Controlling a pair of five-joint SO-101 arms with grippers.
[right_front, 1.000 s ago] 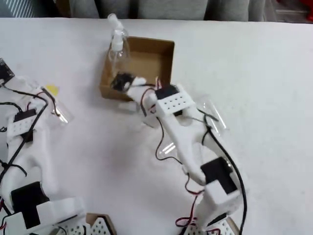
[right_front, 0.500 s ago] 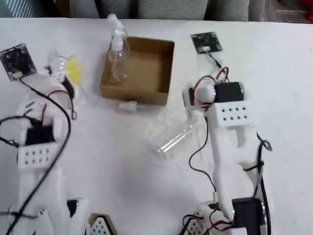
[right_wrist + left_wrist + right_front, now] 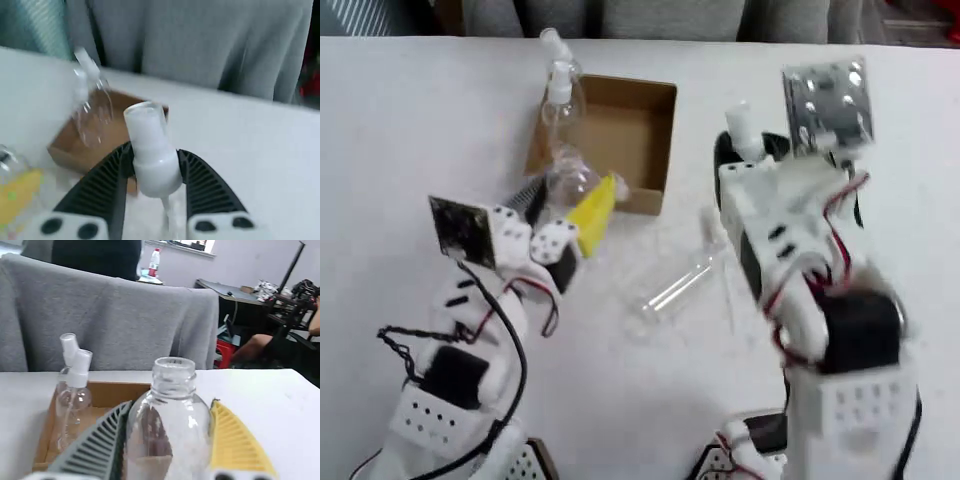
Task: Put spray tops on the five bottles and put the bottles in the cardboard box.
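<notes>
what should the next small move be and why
Probably carry the spray top in the right end effector over to the bottle held upright in the left end effector: its neck is open, with no top on yet.

Grey fabric [image 3: 125, 325] behind white table [image 3: 420, 110].

Bright, even light from overhead washes the white table [image 3: 440, 110] around the cardboard box [image 3: 630, 135] almost to glare, leaving only faint, soft-edged shadows beside the box and inside its walls, while small highlights glint on the clear bottle [image 3: 561, 98] at its far-left corner.
</notes>
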